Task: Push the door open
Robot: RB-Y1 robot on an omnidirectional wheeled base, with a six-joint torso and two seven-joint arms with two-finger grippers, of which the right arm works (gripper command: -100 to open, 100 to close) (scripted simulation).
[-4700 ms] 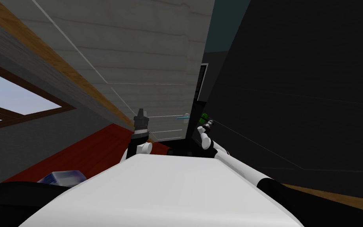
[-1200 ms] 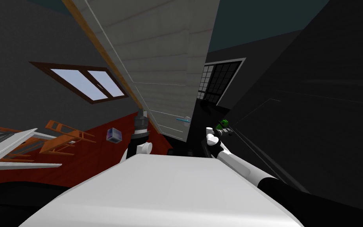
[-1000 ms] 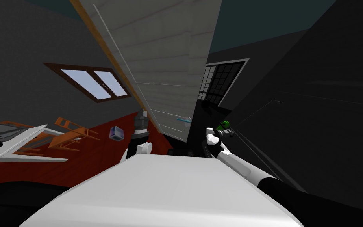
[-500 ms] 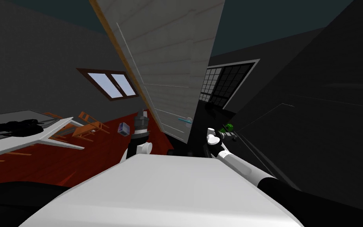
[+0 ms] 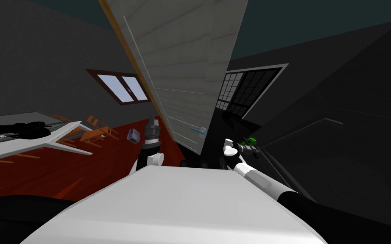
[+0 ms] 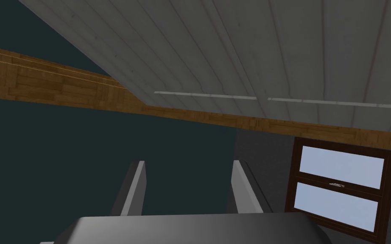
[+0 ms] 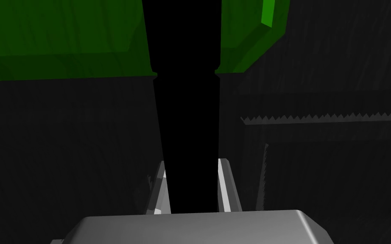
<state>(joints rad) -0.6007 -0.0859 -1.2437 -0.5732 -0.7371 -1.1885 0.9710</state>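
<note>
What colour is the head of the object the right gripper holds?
Green head on a black shaft; right wrist view.

No text, label, brand, number or sign can be read on anything here.

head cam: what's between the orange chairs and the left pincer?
A small bluish cube, over the red floor. The head view shows it between the chairs and the left pincer, nearer the pincer.

My head cam's looking steeply down, with the door point(image 5: 182, 72) close ahead. Left wrist cam's pointing up along the door's face; both are catching the window point(image 6: 339, 186) left of it. Right wrist cam's staring point-blank at a green-headed black rod point(image 7: 186, 127) right of the door.
</note>
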